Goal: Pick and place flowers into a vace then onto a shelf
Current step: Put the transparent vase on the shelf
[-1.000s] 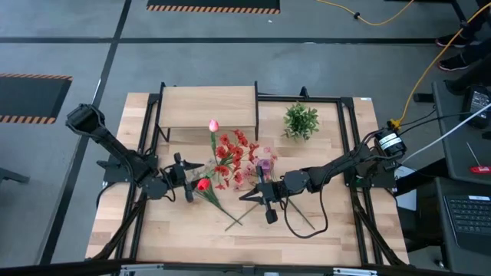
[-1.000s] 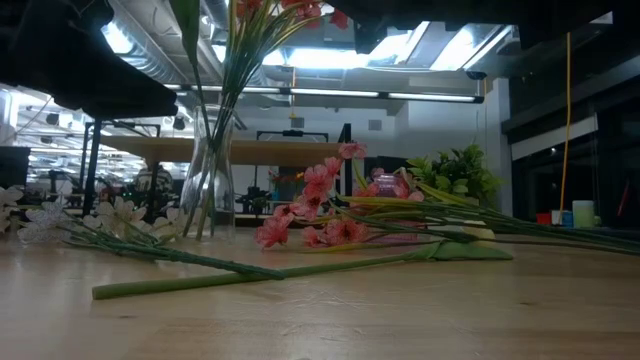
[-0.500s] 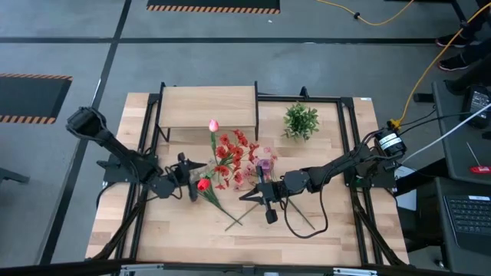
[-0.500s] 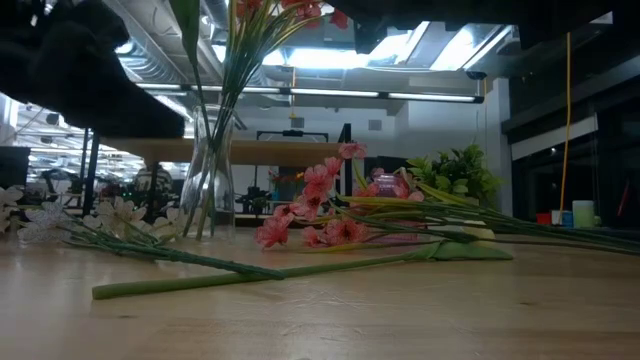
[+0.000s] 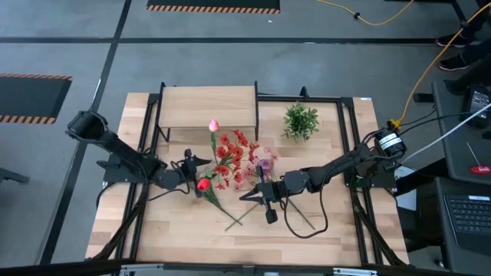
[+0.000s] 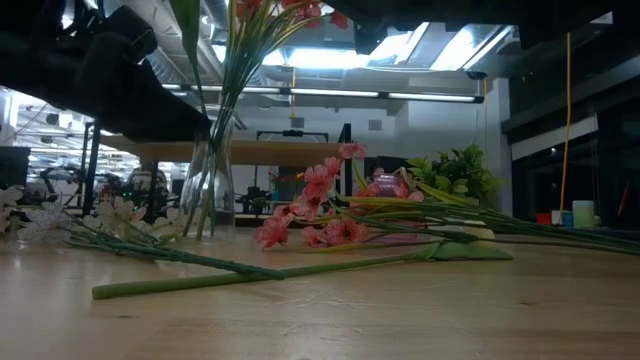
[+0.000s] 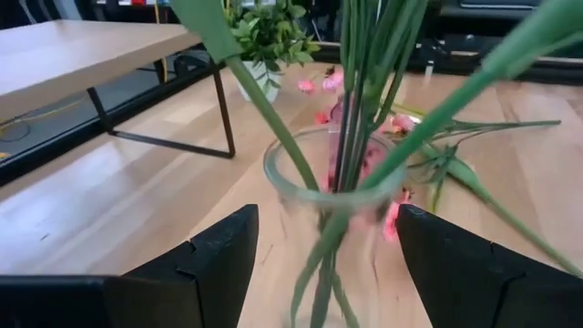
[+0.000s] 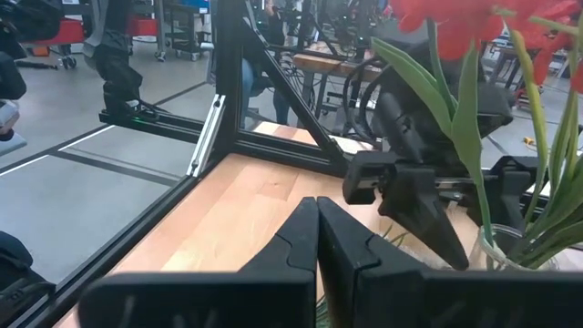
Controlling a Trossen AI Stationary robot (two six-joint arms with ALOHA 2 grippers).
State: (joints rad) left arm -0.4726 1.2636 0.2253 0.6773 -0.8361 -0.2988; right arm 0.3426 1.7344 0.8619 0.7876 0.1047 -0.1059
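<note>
From above, I have the left pincer [image 5: 193, 163] spread wide at the glass vase [image 5: 209, 175], which stands mid-tabletop [image 5: 176, 234] in front of the shelf [image 5: 207, 106]; the right pincer [image 5: 270, 218] waits clenched, empty, by loose stems.

At tabletop height, the vase [image 6: 208, 190] stands upright holding stems, while more flowers [image 6: 330, 215] lie flat, unplaced.

My left wrist camera shows both fingers [image 7: 219, 251] flanking the vase rim [image 7: 333, 187], apparently lined up to grip.

The right wrist view shows shut fingers [image 8: 314, 241].

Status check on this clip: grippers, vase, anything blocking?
Left gripper open, fingers either side of the vase, not closed. Right gripper shut, empty, waiting mid-table. Some flowers in vase, others on table. Shelf bare.
</note>
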